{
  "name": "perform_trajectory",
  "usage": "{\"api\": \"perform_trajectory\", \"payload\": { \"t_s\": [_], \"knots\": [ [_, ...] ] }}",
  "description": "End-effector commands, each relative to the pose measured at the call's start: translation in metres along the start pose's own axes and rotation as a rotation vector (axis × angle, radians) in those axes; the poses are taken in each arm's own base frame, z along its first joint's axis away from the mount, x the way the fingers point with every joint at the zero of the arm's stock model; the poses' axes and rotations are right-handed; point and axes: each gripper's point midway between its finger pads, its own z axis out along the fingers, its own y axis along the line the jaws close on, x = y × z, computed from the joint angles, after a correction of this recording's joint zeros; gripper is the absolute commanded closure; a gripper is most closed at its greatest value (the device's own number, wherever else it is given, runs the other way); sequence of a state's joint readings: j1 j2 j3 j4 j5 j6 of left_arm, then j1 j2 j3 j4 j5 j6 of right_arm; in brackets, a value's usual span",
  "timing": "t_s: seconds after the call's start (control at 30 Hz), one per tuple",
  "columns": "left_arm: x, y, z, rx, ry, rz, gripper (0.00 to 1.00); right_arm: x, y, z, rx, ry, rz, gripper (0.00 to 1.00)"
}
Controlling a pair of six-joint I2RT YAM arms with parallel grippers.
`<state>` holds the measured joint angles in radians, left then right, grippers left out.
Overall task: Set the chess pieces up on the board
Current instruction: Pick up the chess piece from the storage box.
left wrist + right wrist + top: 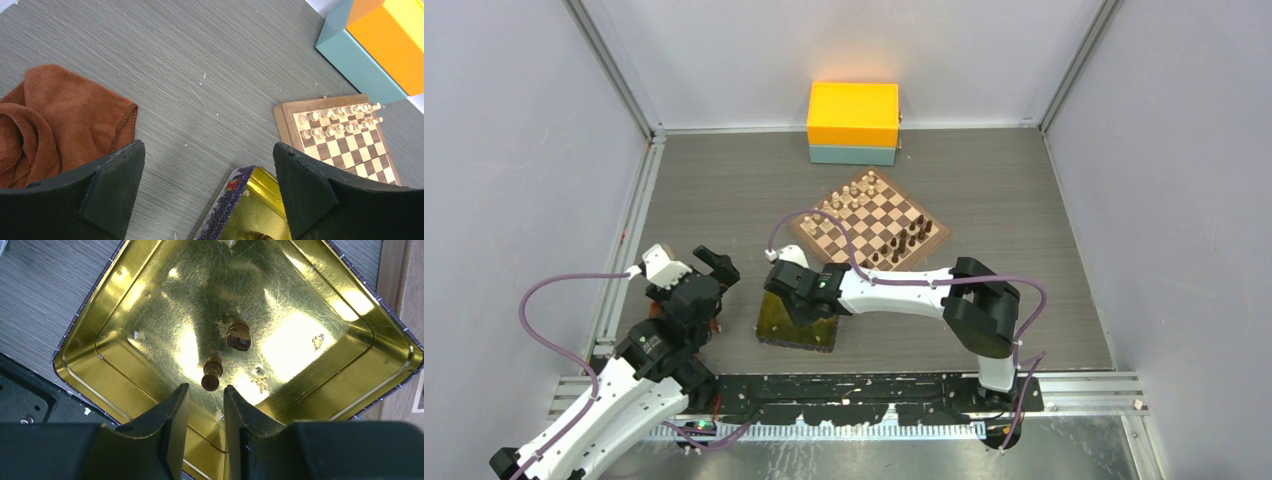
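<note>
Here, two rounded wooden chess pieces lie in a scratched gold tray.

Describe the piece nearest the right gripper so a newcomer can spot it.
Look in the gold tray under the right gripper. Two dark brown chess pieces lie there: it's the slimmer one ahead of the gripper, not the stubbier one beyond.

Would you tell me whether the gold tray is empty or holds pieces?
Not empty: two dark-brown chess pieces lie on the gold tray floor, right wrist view.
</note>
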<state>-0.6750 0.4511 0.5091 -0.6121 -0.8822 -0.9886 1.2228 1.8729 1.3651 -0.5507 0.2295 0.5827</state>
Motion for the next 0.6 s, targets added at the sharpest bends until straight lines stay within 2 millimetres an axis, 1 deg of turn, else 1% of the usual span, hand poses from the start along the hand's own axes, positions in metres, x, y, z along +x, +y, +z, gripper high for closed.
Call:
{"api": "perform_trajectory", "payload": {
  "t_s": [0.0, 0.57],
  "knots": [
    [-0.0077, 0.0021, -0.0003, -0.015, -0.034, -0.021, 0.0, -0.0131, 0.0127, -0.0042, -0.036, -0.039, 0.024, 0.63],
    [-0.0047, 0.0035, 0.0002, -0.017, -0.029, -0.018, 0.0, -0.0114, 0.012, -0.0005, -0.03, -0.035, 0.024, 0.62]
  ]
}}
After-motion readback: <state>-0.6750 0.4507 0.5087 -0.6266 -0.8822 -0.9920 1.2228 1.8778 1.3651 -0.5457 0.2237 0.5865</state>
